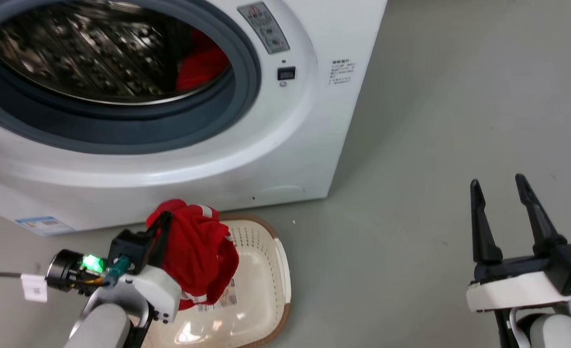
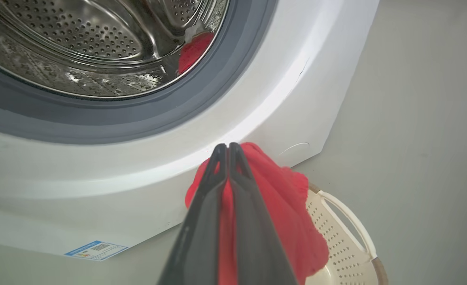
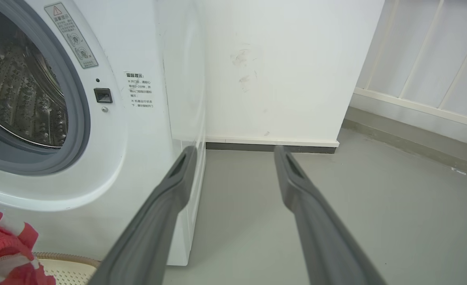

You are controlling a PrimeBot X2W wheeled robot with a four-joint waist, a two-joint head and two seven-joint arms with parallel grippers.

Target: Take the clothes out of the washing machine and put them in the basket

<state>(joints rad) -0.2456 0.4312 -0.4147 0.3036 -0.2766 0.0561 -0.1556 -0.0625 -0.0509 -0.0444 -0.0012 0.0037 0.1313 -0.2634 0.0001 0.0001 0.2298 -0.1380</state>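
Lower left, my left gripper clamps a red garment, its long axis hanging down over the basket, close under the washing machine front. My right gripper is spread and empty, with open floor around it.

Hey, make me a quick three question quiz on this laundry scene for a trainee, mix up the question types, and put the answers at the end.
1. True or false: the right end effector is shut.
2. What does the left end effector grip? A) a red garment B) a white towel C) nothing
3. Where does more red fabric show?
Key: 1 false, it is open. 2 A. 3 inside the washing machine.
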